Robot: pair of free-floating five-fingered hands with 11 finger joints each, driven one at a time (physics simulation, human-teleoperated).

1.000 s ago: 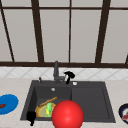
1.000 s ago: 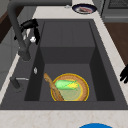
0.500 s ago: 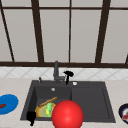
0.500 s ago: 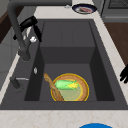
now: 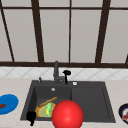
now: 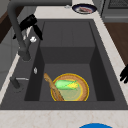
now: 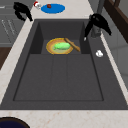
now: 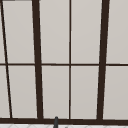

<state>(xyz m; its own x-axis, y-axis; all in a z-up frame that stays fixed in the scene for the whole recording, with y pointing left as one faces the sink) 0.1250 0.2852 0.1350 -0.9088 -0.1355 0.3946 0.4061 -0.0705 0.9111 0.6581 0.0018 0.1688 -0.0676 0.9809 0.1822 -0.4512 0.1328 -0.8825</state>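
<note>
Sink [image 5: 90,100]: dark, under a window, faucet [image 5: 56,71] at back.
Right hand [image 5: 66,73]: beside the faucet, fingers hanging relaxed, holding nothing.
Left hand [image 5: 31,117]: at the front rim, grip unclear.
Bowl [image 6: 82,86]: left basin floor, below the right hand, holds corn [image 6: 65,84].
Room: right basin bare.

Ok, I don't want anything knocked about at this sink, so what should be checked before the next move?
1. Right robot hand free of the faucet: cannot tell, it hangs close beside it.
2. Right robot hand empty: ok, fingers spread, holding nothing.
3. Left robot hand outside the basin: ok, at the sink's front-left rim.
4. Yellow bowl settled: ok, on the basin floor with a green vegetable in it and a wooden spoon leaning across.
</note>
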